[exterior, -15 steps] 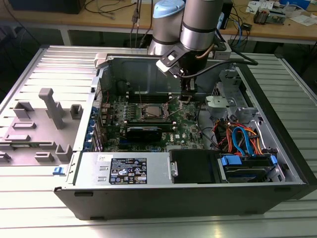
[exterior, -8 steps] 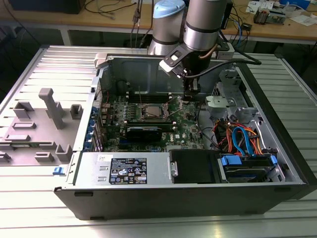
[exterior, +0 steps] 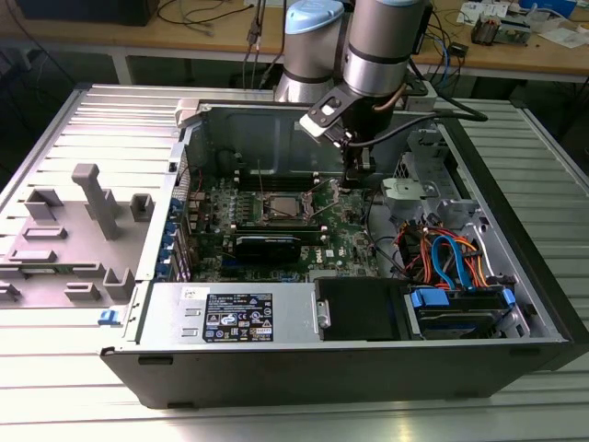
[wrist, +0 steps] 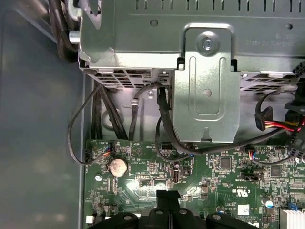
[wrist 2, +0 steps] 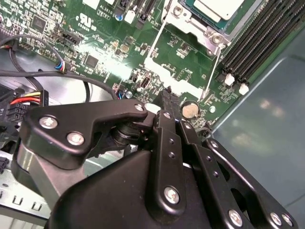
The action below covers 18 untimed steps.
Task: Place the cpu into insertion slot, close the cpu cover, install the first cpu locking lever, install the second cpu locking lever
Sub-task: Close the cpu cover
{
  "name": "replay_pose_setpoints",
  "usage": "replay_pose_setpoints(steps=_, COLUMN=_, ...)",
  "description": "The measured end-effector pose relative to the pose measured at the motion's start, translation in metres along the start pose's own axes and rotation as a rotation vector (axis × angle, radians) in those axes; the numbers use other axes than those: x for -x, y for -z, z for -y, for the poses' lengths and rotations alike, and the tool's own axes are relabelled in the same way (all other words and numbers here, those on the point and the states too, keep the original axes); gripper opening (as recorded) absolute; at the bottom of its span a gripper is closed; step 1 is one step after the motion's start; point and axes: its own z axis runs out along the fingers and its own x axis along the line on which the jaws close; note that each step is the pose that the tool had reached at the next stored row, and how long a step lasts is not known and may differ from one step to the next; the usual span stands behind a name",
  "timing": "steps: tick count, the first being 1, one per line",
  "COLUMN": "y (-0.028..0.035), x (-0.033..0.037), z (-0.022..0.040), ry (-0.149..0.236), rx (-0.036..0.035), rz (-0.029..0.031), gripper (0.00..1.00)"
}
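Black links and screw heads of the tool [wrist 2: 165,93] sit closest in the second wrist view. Its two fingers [wrist 2: 162,124] are pressed together at the tip, and nothing can be seen pinched between them. The tip hangs over the green motherboard [wrist 2: 95,43] just beside a round coin cell [wrist 2: 190,109]; whether it touches the board cannot be told. Beyond it, the cpu [wrist 2: 217,7] lies in its socket with the cpu cover [wrist 2: 200,26] flat around it as a silver frame. Thin wire levers [wrist 2: 155,43] run from the socket's corners towards the tool, and I cannot tell whether they are latched. Black memory slots [wrist 2: 257,43] run alongside the socket. In the first wrist view the tool's tip is near the same coin cell, with a silver drive cage [wrist: 205,86] and black cables [wrist: 164,124] past the board's edge. In the exterior view the arm [exterior: 382,46] comes down from the upper middle of the frame into an open computer case [exterior: 350,368] lying on a ribbed metal table [exterior: 55,396]. The tool stands just to the exterior view's right of the insertion slot [exterior: 296,214], which is near the frame's centre. A black finned card [exterior: 267,247] lies below the slot, and a grey fixture [exterior: 92,198] stands at the exterior view's left.
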Motion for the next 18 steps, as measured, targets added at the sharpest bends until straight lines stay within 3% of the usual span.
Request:
replay_pose_setpoints(steps=10, y=-0.0042, x=0.0001, z=-0.0042, ry=0.006, rx=-0.0002, rz=0.0001, gripper=0.11)
replay_pose_setpoints(steps=15, y=-0.0127, x=0.0001, z=-0.0043, ry=0.006, rx=-0.0009, rz=-0.0001, gripper=0.11)
replay_pose_setpoints(steps=18, y=-0.0132, x=-0.0002, z=-0.003, ry=0.007, rx=-0.0019, rz=-0.0001, gripper=0.11)
